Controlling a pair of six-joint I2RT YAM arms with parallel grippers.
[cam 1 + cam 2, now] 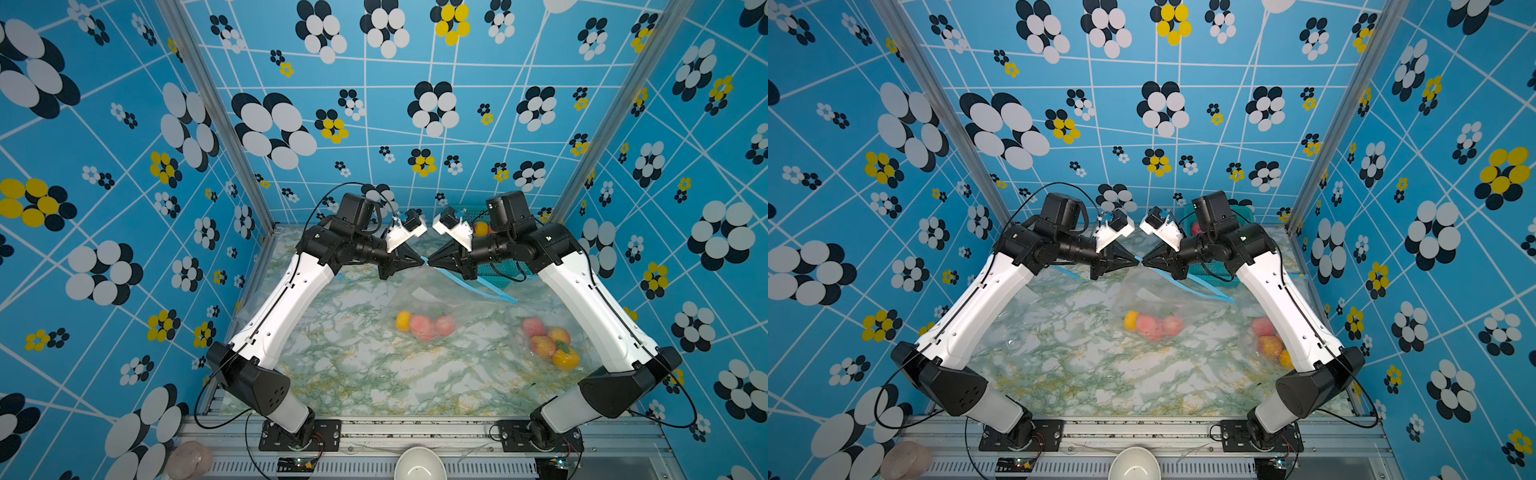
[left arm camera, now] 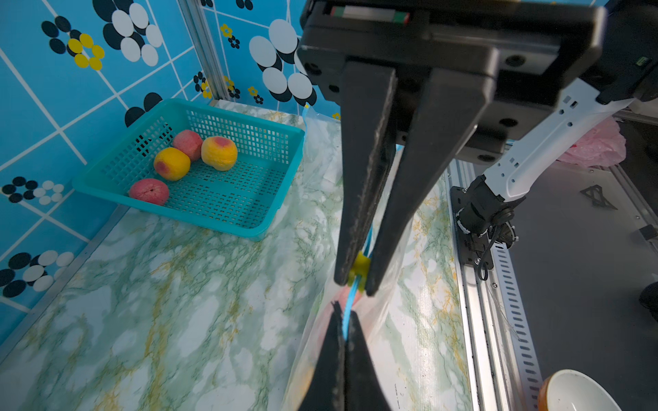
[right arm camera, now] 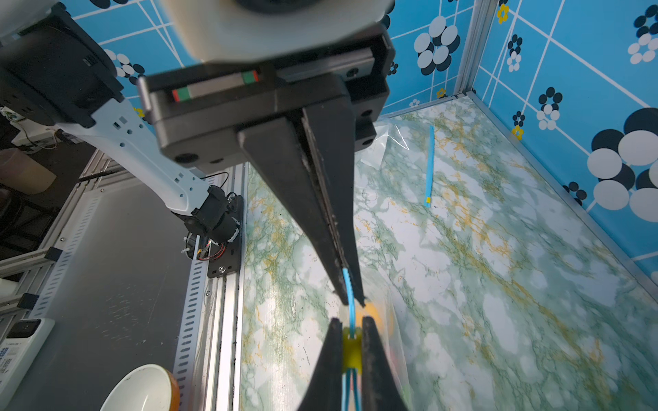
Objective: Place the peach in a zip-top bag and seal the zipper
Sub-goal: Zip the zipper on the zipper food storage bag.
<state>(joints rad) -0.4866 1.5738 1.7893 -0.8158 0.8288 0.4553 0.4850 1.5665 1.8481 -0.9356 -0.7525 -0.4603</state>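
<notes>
Right gripper clamped on yellow slider (image 2: 360, 265), left gripper pinching blue zipper (image 3: 350, 302), bag (image 1: 436, 293) with three peaches (image 1: 424, 327) inside, far-right basket (image 2: 228, 222) with four loose peaches (image 2: 219, 153)

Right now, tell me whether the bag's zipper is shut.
Not fully shut: past the yellow slider, the two blue tracks run apart.

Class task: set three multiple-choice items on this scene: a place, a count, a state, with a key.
1. Where is the teal basket? A. the table's back corner B. the table's front edge C. on the floor
2. How many fruits lie in it? A. two B. four C. six
3. The right gripper is: A. wide open B. shut on the yellow slider C. shut on a peach
Key: 1A, the wall stands right beside it; 2B, the left wrist view shows four; 3B, its jaws pinch the slider.
</notes>
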